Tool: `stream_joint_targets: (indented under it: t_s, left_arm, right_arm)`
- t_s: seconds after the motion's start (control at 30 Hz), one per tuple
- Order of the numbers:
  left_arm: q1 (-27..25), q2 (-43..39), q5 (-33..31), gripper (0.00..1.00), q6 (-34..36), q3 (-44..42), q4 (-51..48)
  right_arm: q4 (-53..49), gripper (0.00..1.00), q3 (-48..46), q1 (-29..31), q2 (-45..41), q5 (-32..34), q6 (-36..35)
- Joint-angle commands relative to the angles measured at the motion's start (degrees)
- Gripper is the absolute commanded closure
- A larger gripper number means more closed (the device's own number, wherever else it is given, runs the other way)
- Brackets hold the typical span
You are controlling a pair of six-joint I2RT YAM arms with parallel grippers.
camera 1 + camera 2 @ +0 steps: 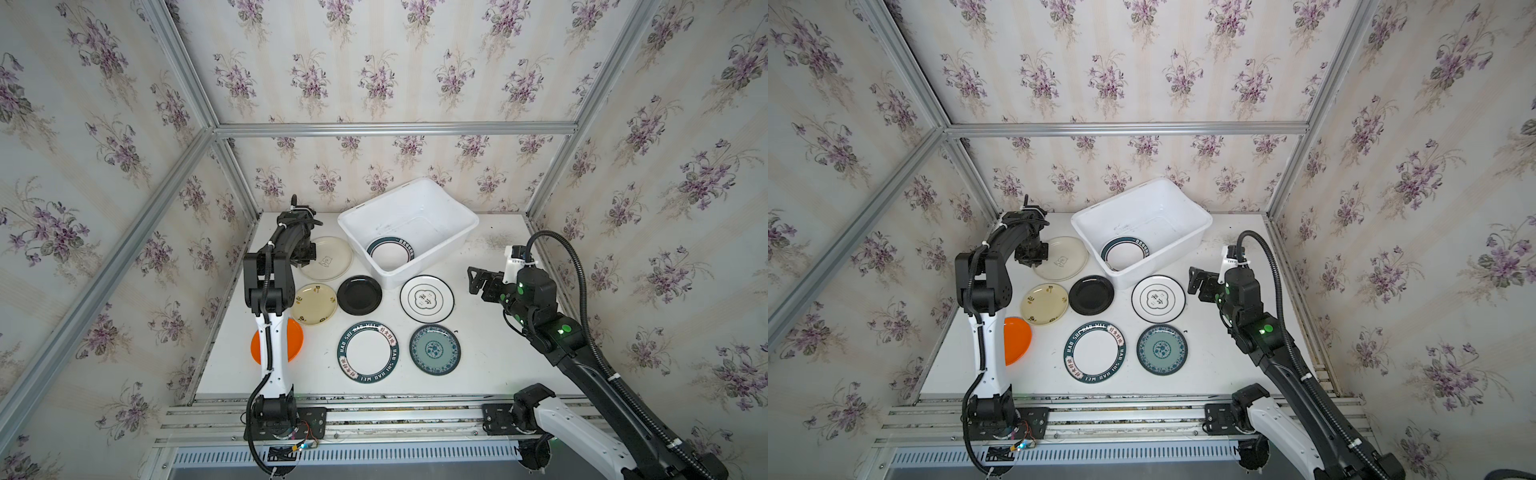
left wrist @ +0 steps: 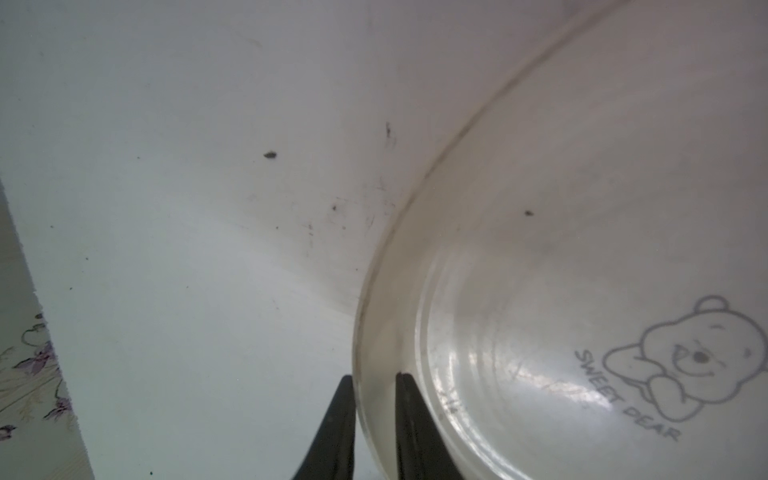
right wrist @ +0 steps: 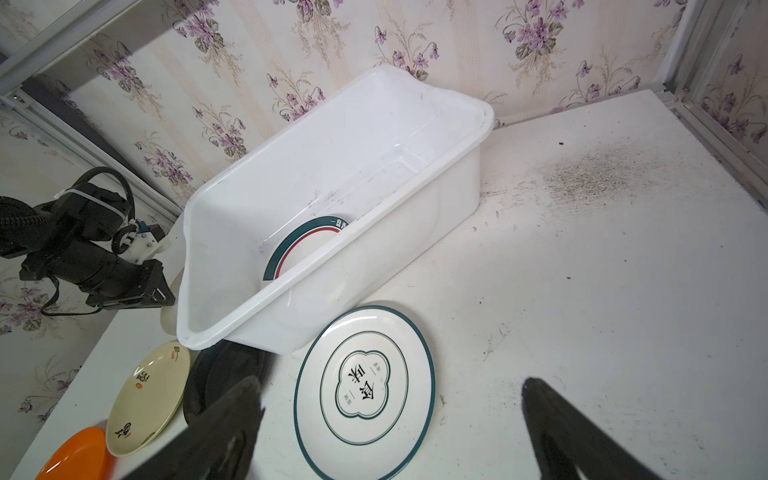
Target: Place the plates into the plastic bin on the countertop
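While seven plates lie loose on the white, speckled tabletop (image 1: 478,357), only one is in the bin, so the task looks barely begun.

Near edge, left to right:
- orange round plate (image 1: 296,343), near-left corner, partly hidden under the left arm
- white plate with dark lettered rim (image 1: 368,351)
- teal-patterned plate (image 1: 434,349)

Middle row:
- small cream plate with dark motifs (image 1: 314,304)
- glossy black plate (image 1: 359,295)
- white plate with a thin dark rim and a quatrefoil emblem (image 1: 427,299)

Right end effector (image 1: 473,281) hangs above the tabletop toward the right edge. Its jaws are spread fully and hold nothing. The quatrefoil plate lies just beside it, toward the middle. Probably it waits there so the left arm has free passage to the bin.

Far-left corner: large cream plate with a bear drawing (image 2: 540,291) lies flat. Left end effector (image 2: 374,378) straddles its outer rim. One finger is outside against the tabletop and one inside the well. The jaws are nearly closed and appear to pinch the rim. Judgement: the rim is the only purchase a flat plate offers.

Far edge, centre: deep white rectangular plastic bin (image 1: 432,266), set askew, just beside the bear plate. One white plate with a dark green rim (image 1: 390,253) sits inside at its near-left end. That leaves the other end bare.
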Motion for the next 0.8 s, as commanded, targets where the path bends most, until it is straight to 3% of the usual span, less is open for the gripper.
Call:
stream_joint_targets:
  t_s: [0.0,0.6,0.77]
  left_arm:
    - [-0.36,1.22,-0.68,0.81,0.67,2.24,-3.39]
    - [-0.77,2.16,-1.57,0.90,0.17,3.75,-4.80]
    - [-0.63,2.25,-1.66,0.96,0.16,4.02,-4.71]
  right_arm:
    - [0.20,0.00,1.38,-0.01,-0.49,1.25,-0.66]
    - [-0.71,0.00,1.12,-0.39,-1.32,2.51,-1.49]
    - [-0.68,0.00,1.07,-0.41,-1.37,2.58,-1.39]
